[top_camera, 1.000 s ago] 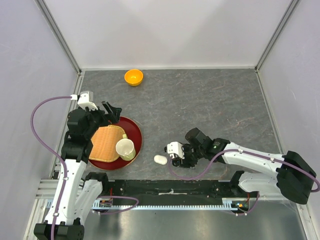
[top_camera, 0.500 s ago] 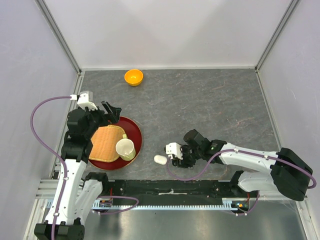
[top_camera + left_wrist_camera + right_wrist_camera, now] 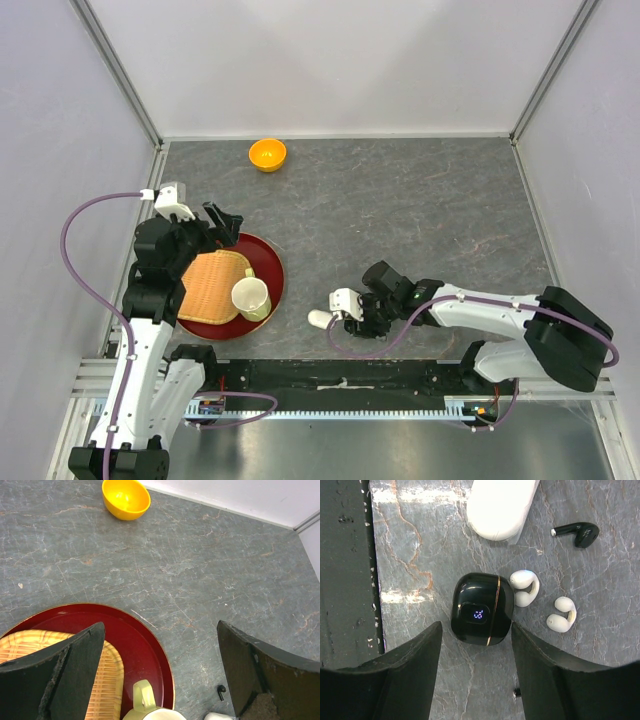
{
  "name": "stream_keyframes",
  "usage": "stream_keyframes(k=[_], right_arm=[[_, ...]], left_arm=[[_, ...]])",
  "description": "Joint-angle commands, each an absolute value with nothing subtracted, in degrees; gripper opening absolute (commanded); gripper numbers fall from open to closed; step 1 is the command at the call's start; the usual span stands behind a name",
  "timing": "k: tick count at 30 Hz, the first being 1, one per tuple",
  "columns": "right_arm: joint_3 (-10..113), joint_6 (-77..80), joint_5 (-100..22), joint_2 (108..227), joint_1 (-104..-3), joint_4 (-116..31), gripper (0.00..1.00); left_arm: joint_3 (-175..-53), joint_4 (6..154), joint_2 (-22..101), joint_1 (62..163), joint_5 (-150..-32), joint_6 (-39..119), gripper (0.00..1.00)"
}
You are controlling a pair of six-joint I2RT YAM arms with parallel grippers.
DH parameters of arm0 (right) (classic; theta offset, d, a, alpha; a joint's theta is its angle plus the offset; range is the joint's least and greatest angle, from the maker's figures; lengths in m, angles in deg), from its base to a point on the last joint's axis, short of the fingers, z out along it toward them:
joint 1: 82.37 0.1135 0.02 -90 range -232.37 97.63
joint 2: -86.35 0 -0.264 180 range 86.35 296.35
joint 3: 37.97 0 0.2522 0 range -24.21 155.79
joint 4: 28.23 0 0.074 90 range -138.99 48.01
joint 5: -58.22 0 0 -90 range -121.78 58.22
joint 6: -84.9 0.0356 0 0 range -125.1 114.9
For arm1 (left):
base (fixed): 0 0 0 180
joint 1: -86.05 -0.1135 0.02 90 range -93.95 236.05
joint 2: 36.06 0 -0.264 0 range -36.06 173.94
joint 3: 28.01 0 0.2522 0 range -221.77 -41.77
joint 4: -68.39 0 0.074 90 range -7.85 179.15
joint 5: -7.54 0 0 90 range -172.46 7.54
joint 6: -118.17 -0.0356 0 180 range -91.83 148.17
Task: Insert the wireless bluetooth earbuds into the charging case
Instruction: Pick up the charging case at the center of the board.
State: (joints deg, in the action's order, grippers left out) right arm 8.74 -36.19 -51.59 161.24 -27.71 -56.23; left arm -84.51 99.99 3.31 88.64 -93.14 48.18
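Observation:
In the right wrist view a closed black charging case point(image 3: 481, 609) with a lit display lies on the table. Two white earbuds point(image 3: 525, 587) point(image 3: 561, 615) lie right of it, and a black stemmed earbud point(image 3: 580, 532) lies further up. A white case point(image 3: 501, 505) is at the top edge. My right gripper point(image 3: 476, 642) is open, its jaws on either side of the black case's near end, holding nothing. In the top view it point(image 3: 360, 316) is beside the white case point(image 3: 319, 319). My left gripper point(image 3: 222, 225) is open above the red tray. The left wrist view shows one black earbud point(image 3: 220, 692).
A red tray point(image 3: 270, 258) at the left holds a wicker mat point(image 3: 212, 285) and a pale green cup point(image 3: 250, 298). An orange bowl point(image 3: 267, 154) stands at the back. The table's front rail point(image 3: 345, 580) runs just left of the black case.
My right gripper has lowered slightly toward the table. The left arm has not moved.

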Motion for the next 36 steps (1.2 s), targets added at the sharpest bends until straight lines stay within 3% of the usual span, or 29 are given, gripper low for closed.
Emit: stream_keyframes(k=[1, 13, 26, 36], right_arm=[[11.29, -36.47, -50.76, 162.02, -27.35, -55.79, 0.65], [12.61, -36.12, -49.62, 164.40, -27.08, -55.70, 0.76], [13.40, -34.54, -47.78, 166.24, -26.73, -55.53, 0.72], [13.14, -34.01, -46.90, 166.24, -26.64, -55.52, 0.56]], left_arm=[[-84.40, 98.50, 2.96, 88.16, -93.89, 49.71, 0.99], [-84.40, 98.49, 3.14, 88.16, -93.98, 49.97, 0.99], [-84.40, 98.41, 3.23, 87.90, -93.80, 50.06, 0.99], [-84.40, 98.41, 3.23, 87.90, -93.98, 50.06, 0.99]])
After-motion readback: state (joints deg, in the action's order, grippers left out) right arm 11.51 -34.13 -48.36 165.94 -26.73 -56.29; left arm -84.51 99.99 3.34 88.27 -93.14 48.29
